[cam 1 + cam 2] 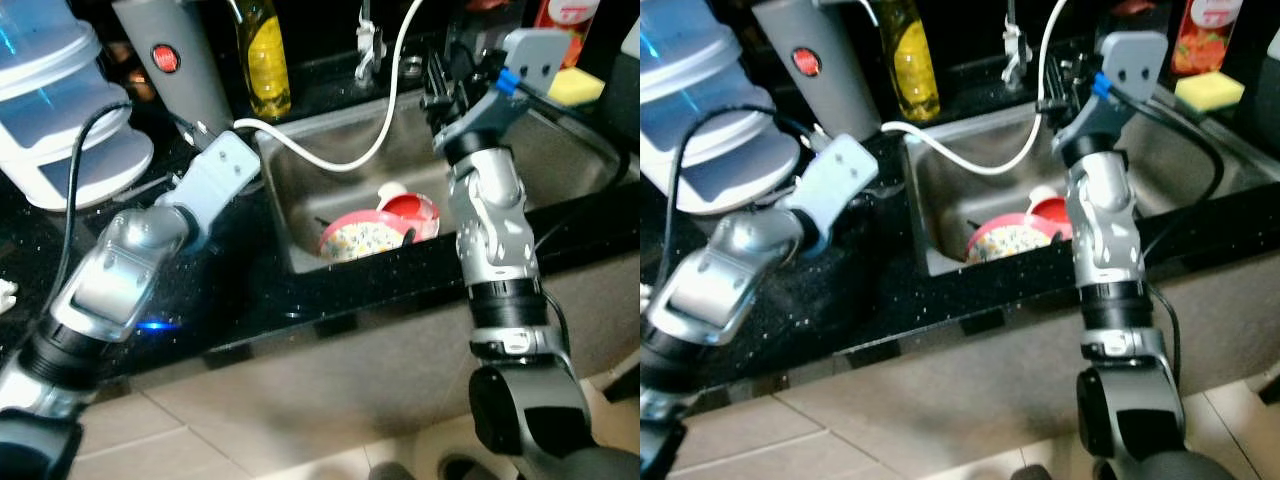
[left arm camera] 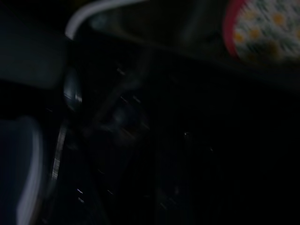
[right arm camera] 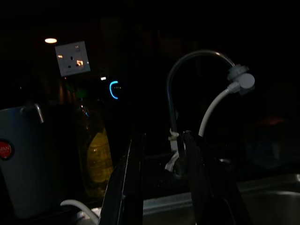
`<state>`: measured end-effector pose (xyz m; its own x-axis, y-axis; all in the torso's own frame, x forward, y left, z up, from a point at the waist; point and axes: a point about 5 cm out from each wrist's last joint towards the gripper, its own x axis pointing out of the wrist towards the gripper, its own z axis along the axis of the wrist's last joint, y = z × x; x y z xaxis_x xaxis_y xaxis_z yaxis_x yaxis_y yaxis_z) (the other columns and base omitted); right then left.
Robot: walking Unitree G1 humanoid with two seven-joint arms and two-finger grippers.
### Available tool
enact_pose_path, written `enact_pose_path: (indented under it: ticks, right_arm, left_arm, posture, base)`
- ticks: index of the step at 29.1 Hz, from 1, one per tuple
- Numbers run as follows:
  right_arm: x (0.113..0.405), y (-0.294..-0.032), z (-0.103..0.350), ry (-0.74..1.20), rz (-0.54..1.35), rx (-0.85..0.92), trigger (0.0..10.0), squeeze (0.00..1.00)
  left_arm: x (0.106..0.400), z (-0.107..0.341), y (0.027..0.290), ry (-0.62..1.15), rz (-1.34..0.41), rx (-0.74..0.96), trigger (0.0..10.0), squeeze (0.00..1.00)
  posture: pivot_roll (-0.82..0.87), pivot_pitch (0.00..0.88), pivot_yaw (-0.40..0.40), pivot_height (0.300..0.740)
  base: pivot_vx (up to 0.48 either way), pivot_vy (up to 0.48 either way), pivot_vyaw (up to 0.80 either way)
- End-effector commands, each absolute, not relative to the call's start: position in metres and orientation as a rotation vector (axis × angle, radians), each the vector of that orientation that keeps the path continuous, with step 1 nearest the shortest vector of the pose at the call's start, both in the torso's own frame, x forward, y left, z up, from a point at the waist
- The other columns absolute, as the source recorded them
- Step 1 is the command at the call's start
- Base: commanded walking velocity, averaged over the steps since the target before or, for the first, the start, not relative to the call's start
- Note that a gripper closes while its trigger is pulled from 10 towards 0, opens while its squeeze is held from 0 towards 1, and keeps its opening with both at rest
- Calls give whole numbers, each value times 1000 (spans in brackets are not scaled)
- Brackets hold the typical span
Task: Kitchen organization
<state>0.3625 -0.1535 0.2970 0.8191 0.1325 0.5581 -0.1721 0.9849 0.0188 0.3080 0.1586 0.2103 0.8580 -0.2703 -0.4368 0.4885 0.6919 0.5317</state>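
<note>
The stainless steel sink basin [image 1: 300, 190] is the reference. The right gripper [image 3: 161, 154] is raised above its rear rim, fingers parted and empty, facing the curved metal faucet [image 3: 187, 61]. The left gripper [image 1: 223, 200] lies over the black countertop [image 1: 250, 290] beside the basin; finger state cannot be determined. A red-rimmed floral bowl [image 1: 365, 238] rests inside.

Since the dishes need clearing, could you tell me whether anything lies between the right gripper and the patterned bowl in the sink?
The white hose droops across the sink, left of the line from the right gripper down to the patterned bowl; nothing visible blocks that line.
</note>
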Motion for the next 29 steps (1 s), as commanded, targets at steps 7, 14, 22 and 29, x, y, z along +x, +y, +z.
enact_pose_path:
  ticks: [7, 14, 22, 29]
  right_arm:
    - [360, -142, 296, -564, 208, 71, 10000, 0]
    - [358, -146, 297, -563, 198, 65, 10000, 0]
    - [356, -150, 299, -560, 186, 58, 10000, 0]
    - [354, -152, 301, -562, 180, 52, 10000, 0]
  left_arm:
    - [315, 180, 174, 450, -347, 803, 10000, 0]
    - [330, 166, 180, 476, -293, 859, 10000, 0]
    - [353, 151, 171, 476, -321, 803, 10000, 0]
    - [368, 149, 165, 415, -350, 888, 10000, 0]
  posture:
    - [-116, 3, 125, 740]
    - [-134, 0, 129, 740]
    - [-165, 7, 128, 740]
    - [-183, 12, 131, 740]
  base:
    - [0, 0, 0]
    - [0, 0, 0]
    - [0, 0, 0]
    - [0, 0, 0]
